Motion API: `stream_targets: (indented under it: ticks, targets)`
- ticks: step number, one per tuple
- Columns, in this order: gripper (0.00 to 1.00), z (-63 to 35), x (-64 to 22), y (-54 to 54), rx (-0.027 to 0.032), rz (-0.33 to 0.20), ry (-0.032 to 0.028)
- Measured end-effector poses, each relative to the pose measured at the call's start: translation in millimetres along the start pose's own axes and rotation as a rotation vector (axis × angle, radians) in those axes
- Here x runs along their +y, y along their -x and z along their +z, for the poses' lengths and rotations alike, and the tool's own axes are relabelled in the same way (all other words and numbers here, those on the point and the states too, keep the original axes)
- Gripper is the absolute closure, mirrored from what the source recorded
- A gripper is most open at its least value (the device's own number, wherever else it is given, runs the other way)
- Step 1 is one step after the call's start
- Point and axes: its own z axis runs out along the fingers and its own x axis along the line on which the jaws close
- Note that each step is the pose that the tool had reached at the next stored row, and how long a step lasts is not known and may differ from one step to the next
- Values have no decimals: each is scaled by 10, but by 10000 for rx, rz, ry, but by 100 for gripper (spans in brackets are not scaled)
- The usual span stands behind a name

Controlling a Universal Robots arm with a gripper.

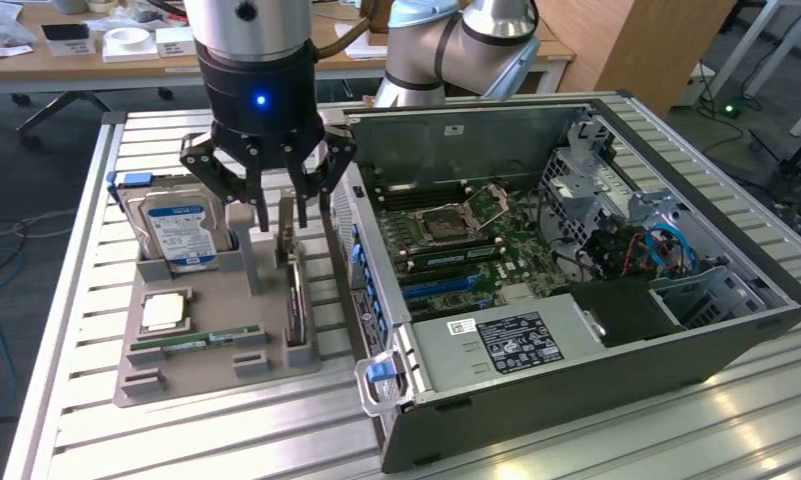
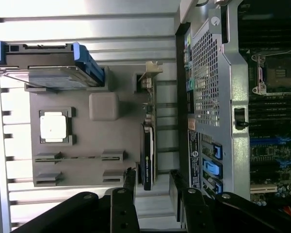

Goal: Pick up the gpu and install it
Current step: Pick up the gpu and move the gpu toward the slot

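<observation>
Hovering over the gpu (image 2: pixel 148 150), stood on edge in its tray (image 2: pixel 87 141) for grasping, the gripper (image 2: pixel 152 175) gapes half-open, seemingly holding nothing.

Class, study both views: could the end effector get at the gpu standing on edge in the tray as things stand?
Probably yes. The end effector hangs open above the gpu, whose upper edge stands clear in the grey tray; the hard drive and the computer case flank it without touching it.

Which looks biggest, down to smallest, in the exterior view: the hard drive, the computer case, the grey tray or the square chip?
1. computer case
2. grey tray
3. hard drive
4. square chip
No two look alike in size.
</observation>
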Motion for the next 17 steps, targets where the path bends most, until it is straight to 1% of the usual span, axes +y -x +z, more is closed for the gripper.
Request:
stream_targets:
  ticks: [17]
  targets:
    - [58,310,6,-13,-1,6,-1]
